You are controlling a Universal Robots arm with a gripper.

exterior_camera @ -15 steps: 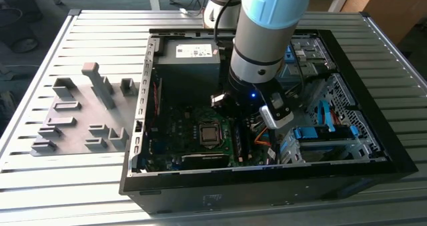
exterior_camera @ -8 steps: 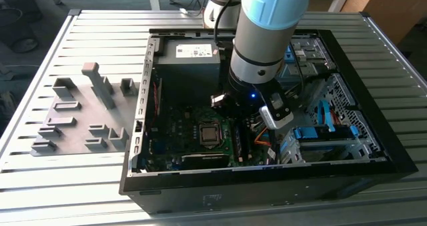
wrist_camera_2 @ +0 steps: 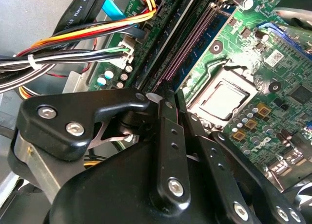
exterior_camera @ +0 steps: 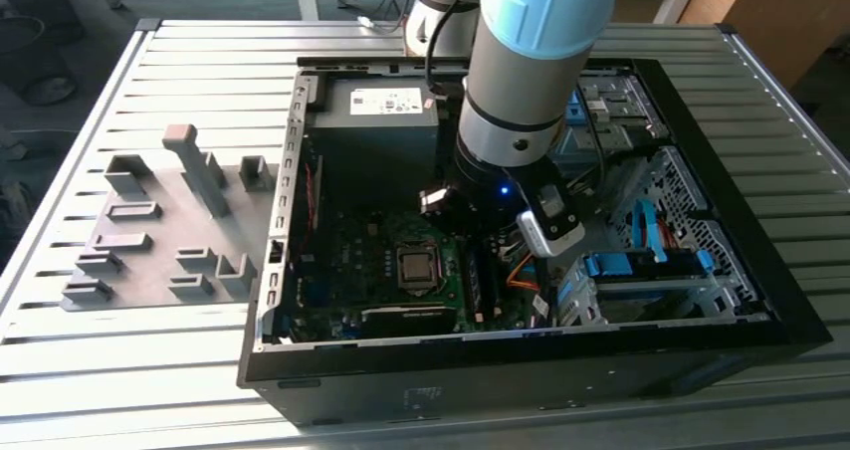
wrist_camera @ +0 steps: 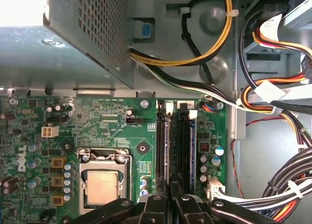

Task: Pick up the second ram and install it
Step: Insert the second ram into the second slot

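Two black fingers of the pincer are drawn in until only a narrow slit is left between them, and the second ram runs straight into that slit. It stands on edge as a thin blue strip in the memory slot nearest the processor, so the pincer is closed on one end of the stick. In the first wrist view the pincer sits over the same slot, where the second ram shows as a pale line just beside the processor, with another dark slot on its far side. Bundled cables in yellow, red and black loop across the metal floor of the case beyond the board. In the exterior view the arm reaches down into the open computer case, which lies on the slatted desk. Grey holder blocks stand on the desk towards the exterior view's left, well apart from the arm
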